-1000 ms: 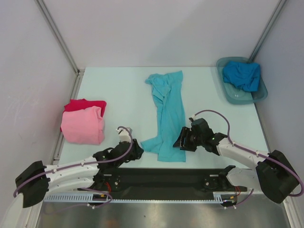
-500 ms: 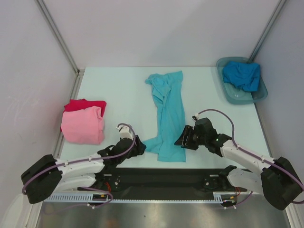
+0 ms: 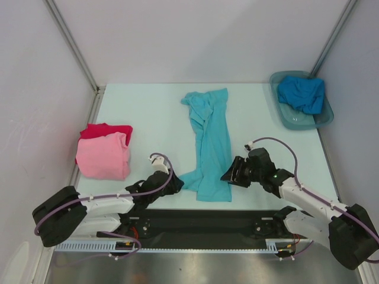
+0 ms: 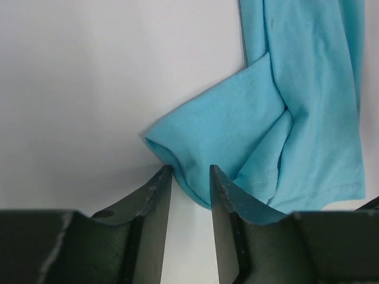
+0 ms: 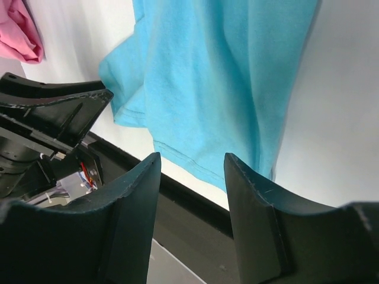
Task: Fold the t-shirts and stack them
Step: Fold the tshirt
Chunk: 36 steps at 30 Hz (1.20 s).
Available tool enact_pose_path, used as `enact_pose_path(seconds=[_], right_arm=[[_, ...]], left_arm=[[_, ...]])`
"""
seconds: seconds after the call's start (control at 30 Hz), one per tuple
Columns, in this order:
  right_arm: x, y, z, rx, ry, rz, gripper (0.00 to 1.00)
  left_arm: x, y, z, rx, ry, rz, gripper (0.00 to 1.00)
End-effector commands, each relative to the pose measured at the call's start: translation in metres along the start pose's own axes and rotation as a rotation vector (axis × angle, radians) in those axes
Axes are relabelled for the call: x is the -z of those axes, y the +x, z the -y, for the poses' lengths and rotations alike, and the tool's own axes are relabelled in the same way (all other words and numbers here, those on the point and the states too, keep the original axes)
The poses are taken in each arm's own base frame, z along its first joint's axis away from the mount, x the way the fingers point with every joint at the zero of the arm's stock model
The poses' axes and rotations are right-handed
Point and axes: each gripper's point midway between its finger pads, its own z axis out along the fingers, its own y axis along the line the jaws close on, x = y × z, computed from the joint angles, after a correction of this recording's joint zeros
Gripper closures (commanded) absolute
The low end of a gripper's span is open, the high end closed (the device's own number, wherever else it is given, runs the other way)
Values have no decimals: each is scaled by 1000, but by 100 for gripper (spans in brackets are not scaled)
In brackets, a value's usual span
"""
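Left gripper (image 4: 190, 171) straddles the near-left corner of the turquoise t-shirt (image 3: 210, 136), jaws apart, with the doubled cloth edge lying in the gap but not yet pinched. The right gripper (image 5: 192, 157) hangs low at the near-right hem, also apart and holding nothing.

The shirt lies mid-table (image 3: 148, 112) as a narrow strip. Its long axis runs from the arms' side toward the far wall, leaning slightly left at the far end. The stitched hem points toward the robot, and the bunched upper part points away.

By the look of it, the lengthwise fold is made and the flap still sticking out at the near left is being tucked in. The next move appears to call for the left gripper alone to close on that flap and bring it in toward the strip without dragging the strip askew.

At the left edge a folded pink t-shirt (image 3: 103, 158) rests on a red t-shirt (image 3: 106, 130). The deeper blue t-shirt (image 3: 302, 93) waits crumpled in the grey tub (image 3: 323, 120) at the far right.
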Motion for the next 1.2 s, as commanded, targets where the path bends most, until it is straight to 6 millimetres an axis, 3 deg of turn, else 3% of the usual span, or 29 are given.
enact_pose_path(seconds=[0.0, 0.23, 0.27, 0.6, 0.9, 1.17], right_arm=[[5, -2, -5, 5, -31, 9, 48], [7, -1, -3, 2, -27, 10, 49], [7, -2, -3, 2, -28, 11, 49], [1, 1, -1, -8, -30, 4, 50], [-4, 1, 0, -9, -29, -5, 51], [-6, 2, 1, -11, -27, -8, 52]], left_arm=[[5, 9, -11, -7, -18, -32, 63], [5, 9, -5, -11, 12, -32, 90], [6, 9, -3, -12, 25, -36, 100], [20, -9, 56, -103, 164, -8, 100], [34, -17, 83, -181, 193, 0, 100], [38, -11, 99, -201, 231, -19, 100]])
